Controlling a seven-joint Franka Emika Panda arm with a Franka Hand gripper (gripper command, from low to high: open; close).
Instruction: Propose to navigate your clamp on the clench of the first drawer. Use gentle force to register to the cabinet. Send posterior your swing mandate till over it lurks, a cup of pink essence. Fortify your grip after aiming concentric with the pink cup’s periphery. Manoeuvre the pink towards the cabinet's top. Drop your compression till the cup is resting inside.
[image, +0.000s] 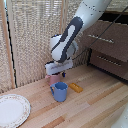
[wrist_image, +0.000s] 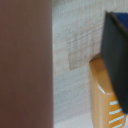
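The pink cup (image: 51, 79) stands on the wooden table in front of the reed screen, partly hidden by my clamp (image: 58, 74), which hangs right at its top. In the wrist view the cup (wrist_image: 25, 65) fills one side as a close pink blur. One dark-blue finger (wrist_image: 117, 55) stands apart from it with a wide gap between, so the clamp looks open; the other finger is hidden. The dark brown cabinet (image: 112, 47) is at the exterior view's right. Its first drawer (image: 111, 31) with the silver clench (image: 100, 38) looks closed.
A blue mug (image: 60, 91) stands just in front of the pink cup. An orange block (image: 76, 87) lies beside it and shows in the wrist view (wrist_image: 105, 95). A patterned plate (image: 12, 110) lies at the exterior view's lower left. The reed screen (image: 30, 40) stands behind.
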